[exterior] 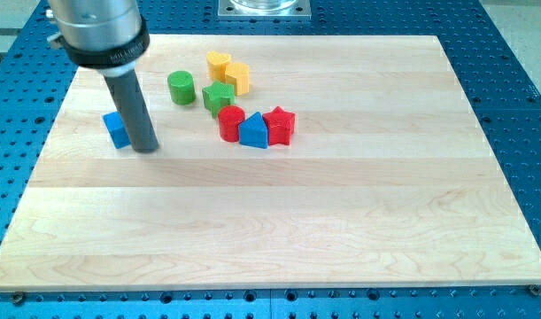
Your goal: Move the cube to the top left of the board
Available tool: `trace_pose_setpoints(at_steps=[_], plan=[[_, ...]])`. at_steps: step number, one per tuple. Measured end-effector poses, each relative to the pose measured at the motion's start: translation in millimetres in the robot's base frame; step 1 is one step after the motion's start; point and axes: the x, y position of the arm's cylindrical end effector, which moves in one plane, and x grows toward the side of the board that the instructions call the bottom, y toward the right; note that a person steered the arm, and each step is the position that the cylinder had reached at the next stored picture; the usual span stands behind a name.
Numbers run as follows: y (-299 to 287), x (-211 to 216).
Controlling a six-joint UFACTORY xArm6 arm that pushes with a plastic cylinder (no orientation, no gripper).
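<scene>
A blue cube (116, 129) sits on the wooden board (279, 221) at the view's left, in the upper half. My tip (145, 148) rests on the board right next to the cube's right side, touching or nearly touching it. The dark rod partly hides the cube's right edge.
A green cylinder (181, 87), a green star (218, 96), a yellow heart-like block (219, 63) and a yellow block (238, 77) lie to the right of the rod. A red cylinder (231, 122), a blue triangular block (253, 130) and a red star (279, 125) cluster near the middle.
</scene>
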Motion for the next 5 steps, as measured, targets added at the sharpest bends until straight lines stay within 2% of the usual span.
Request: trace_pose_setpoints(at_steps=[2, 3, 5], plan=[[-28.7, 18.2], [-59.0, -29.9], [-69.3, -129.5]])
